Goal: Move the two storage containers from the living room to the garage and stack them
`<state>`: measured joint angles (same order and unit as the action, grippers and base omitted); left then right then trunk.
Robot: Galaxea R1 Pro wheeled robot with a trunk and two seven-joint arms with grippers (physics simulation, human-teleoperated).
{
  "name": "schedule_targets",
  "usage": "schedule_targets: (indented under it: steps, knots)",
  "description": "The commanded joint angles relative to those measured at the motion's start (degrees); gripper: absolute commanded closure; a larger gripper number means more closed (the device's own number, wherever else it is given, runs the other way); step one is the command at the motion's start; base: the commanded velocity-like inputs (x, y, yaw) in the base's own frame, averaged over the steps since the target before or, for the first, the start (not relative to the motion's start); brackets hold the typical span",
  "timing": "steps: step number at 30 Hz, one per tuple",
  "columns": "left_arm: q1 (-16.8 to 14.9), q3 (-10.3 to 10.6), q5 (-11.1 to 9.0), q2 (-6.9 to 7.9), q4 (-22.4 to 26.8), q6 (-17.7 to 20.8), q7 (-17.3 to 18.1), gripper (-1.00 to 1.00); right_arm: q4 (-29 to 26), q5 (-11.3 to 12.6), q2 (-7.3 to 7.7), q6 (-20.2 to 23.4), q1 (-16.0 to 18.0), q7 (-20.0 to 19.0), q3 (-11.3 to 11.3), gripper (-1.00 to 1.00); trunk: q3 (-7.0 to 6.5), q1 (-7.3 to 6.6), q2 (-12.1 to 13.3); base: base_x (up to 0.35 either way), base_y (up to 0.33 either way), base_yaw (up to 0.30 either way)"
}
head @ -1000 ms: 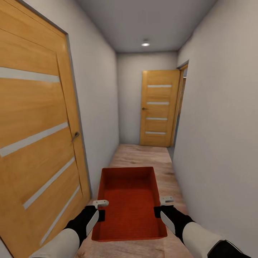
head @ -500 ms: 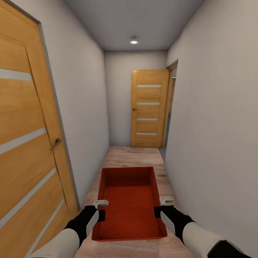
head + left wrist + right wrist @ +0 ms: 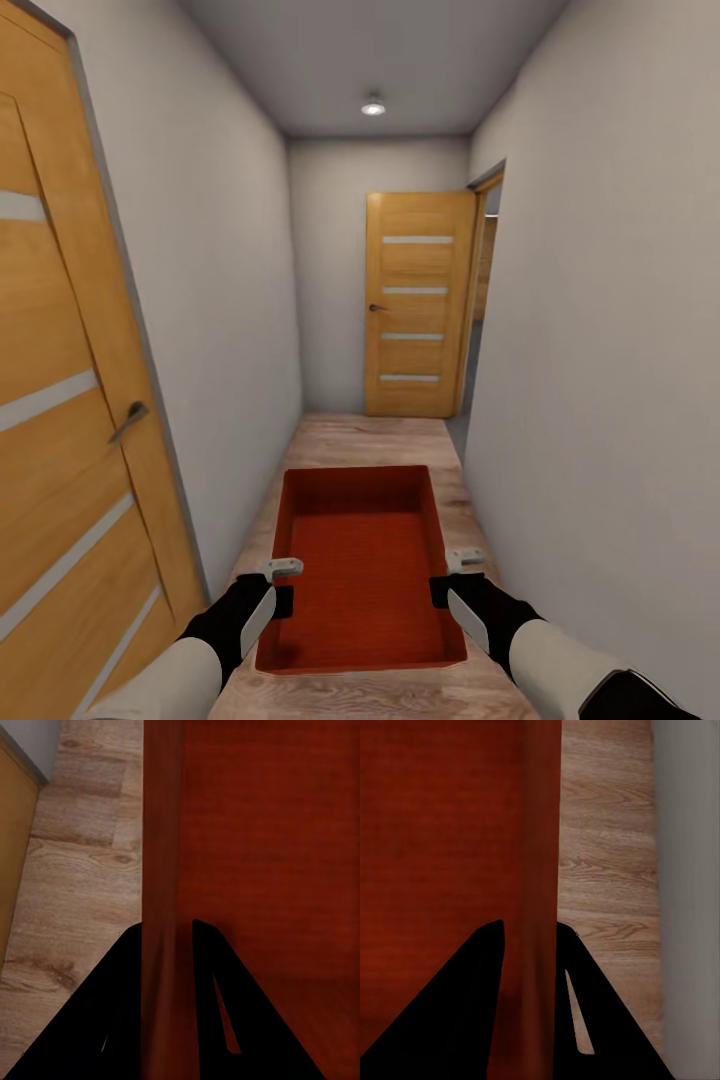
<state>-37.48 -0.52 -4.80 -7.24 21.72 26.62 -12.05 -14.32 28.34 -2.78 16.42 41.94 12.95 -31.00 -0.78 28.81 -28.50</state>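
carrying step: left end effector (image 3: 283,585) and right end effector (image 3: 452,577) each grip a side wall of the red container (image 3: 362,560), so next is driving down the hallway toward the far door (image 3: 418,305).

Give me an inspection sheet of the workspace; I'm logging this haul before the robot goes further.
Surface: light wood plank floor of a narrow corridor.
Job's things: one orange-red storage container, carried level, open top, nothing inside.
Clutter: nothing seen.
Grippers: left gripper clamps the bin's left wall, right gripper its right wall; each wall sits between the fingers in the wrist views.
Cables: nothing seen.
Surroundings: closed wooden door at left, another door at the far end, ceiling light, grey-white walls.
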Motion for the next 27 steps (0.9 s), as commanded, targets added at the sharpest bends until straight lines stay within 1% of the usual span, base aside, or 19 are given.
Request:
schedule_targets:
  steps: [1,27]
  knots:
    - [0.0,0.4,0.7,2.41,-1.1,0.5,-0.6,1.0,-0.3,-0.3,0.06,-1.4,0.1,0.4,-0.5,1.0,0.01,0.05,0.0,0.322,0.0,0.0]
    - [0.0,0.3,0.7,2.41,-1.0,0.5,-0.6,1.0,-0.3,-0.3,0.06,-1.4,0.1,0.4,-0.5,1.0,0.01,0.05,0.0,0.323,0.0,-0.001]
